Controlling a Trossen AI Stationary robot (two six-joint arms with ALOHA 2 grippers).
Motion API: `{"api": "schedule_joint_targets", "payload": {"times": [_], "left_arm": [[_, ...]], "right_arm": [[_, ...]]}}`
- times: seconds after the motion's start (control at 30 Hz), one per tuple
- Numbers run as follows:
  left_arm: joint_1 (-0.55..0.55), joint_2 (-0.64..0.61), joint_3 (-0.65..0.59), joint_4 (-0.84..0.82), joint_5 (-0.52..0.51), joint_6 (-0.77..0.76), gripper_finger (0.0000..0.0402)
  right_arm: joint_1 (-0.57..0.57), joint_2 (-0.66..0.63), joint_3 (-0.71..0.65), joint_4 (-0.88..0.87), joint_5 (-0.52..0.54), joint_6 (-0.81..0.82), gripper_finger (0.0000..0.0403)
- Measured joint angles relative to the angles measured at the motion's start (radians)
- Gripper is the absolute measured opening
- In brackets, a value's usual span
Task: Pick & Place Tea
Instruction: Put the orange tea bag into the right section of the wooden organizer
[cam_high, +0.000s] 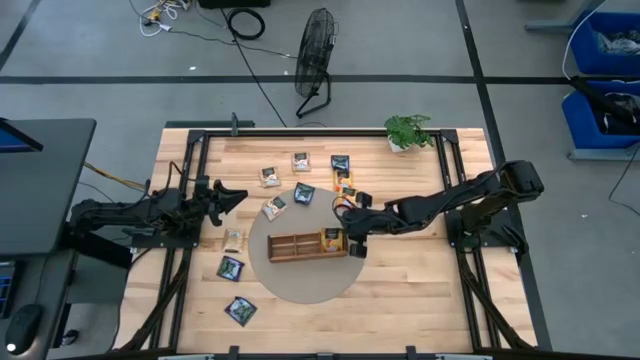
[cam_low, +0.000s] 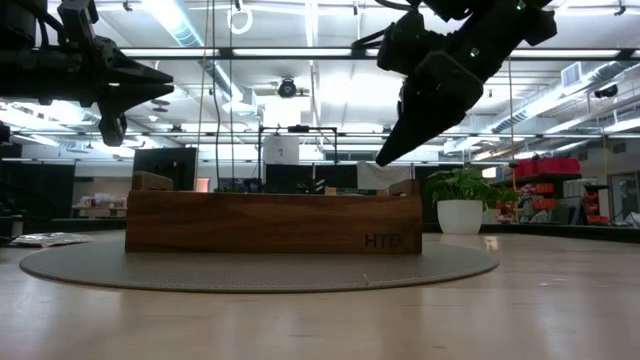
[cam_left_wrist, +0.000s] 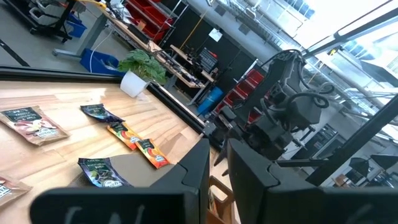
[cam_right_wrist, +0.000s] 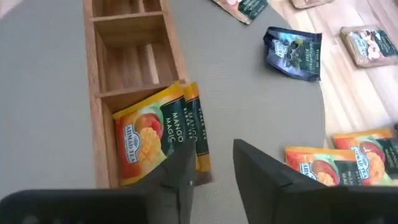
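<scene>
A long brown wooden tray (cam_high: 295, 246) (cam_low: 270, 222) lies on a round grey mat (cam_high: 300, 285). Two orange tea sachets (cam_right_wrist: 149, 140) (cam_high: 330, 237) stand in its right end compartment and lean over the tray's wall. My right gripper (cam_high: 352, 244) (cam_right_wrist: 214, 155) hovers open just above that end, touching nothing. Other sachets lie flat on the table and mat: two orange (cam_high: 346, 186) (cam_right_wrist: 323, 163), dark ones (cam_high: 303, 194) (cam_right_wrist: 293, 51) (cam_high: 231, 267), beige ones (cam_high: 268, 176) (cam_high: 233, 239). My left gripper (cam_high: 238, 195) (cam_left_wrist: 217, 155) waits open in the air at the table's left.
A potted plant (cam_high: 408, 130) stands at the far edge, right of centre. Dark frame rails (cam_high: 190, 160) run along the table's left and right sides. Bare wood lies near the front edge and right of the mat. A dark sachet (cam_high: 241, 310) lies near the front left.
</scene>
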Motion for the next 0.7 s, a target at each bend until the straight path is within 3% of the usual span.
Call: {"api": "schedule_joint_targets", "payload": {"times": [0.27, 0.53, 0.7], "left_arm": [[0.0, 0.0, 0.0, 0.0, 0.0, 0.002, 0.006], [0.0, 0.0, 0.0, 0.001, 0.0, 0.002, 0.006], [0.0, 0.0, 0.0, 0.001, 0.0, 0.002, 0.006]], "right_arm": [[-0.127, -0.066, 0.0, -0.018, -0.121, 0.061, 0.0125], [-0.366, -0.096, 0.0, -0.046, -0.531, 0.106, 0.0117], [-0.503, -0.096, 0.0, -0.103, -0.606, 0.127, 0.0122]]}}
